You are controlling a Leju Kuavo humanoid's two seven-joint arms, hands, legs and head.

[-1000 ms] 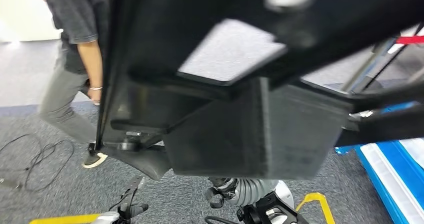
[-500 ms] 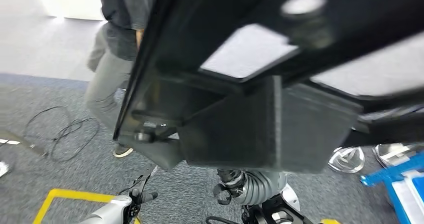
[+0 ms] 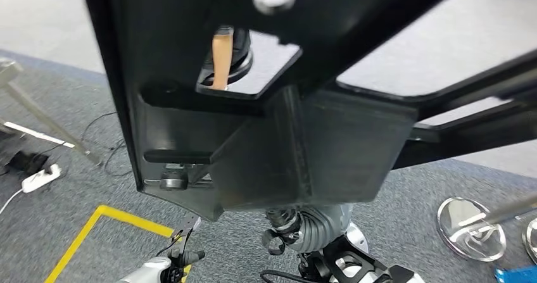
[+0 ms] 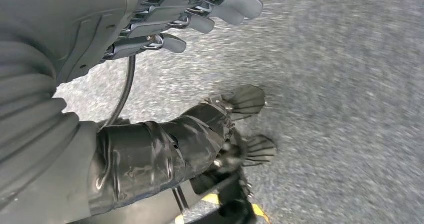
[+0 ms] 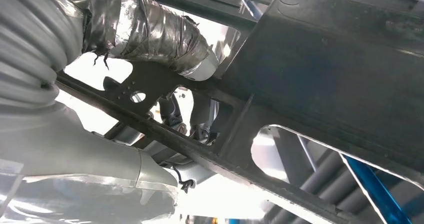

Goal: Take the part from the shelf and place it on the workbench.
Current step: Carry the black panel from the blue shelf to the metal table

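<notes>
my right hand [image 5: 192,116] is raised under the part [image 3: 266,106], a big black metal frame with cut-out windows and a boxy block on its underside. in the right wrist view the dark fingers [image 5: 170,108] reach up through a gap between the frame's bars and wrap a bar there, the taped thumb [image 5: 155,33] lying against the frame's edge just beside the block. so that hand grips the part and carries it up in front of my head camera, tilted, well off the floor.

my left hand [image 4: 185,13] hangs low at my side over grey carpet [image 4: 350,83]. its fingers are open, nearly straight, lying side by side, with nothing in them and touching nothing. in the head view the left arm [image 3: 149,271] shows at the bottom, near a yellow floor line [image 3: 95,229].

around: loose black cables [image 3: 111,144] and a white power strip [image 3: 38,178] lie on the carpet to my left, beside a slanted metal leg [image 3: 44,121]. to my right a round chrome base [image 3: 472,229] sits on the floor, a blue thing [image 3: 516,275] at the corner. the part blocks most of my forward view; through one window something orange and a dark shape [image 3: 221,58] show, too blurred to name.
</notes>
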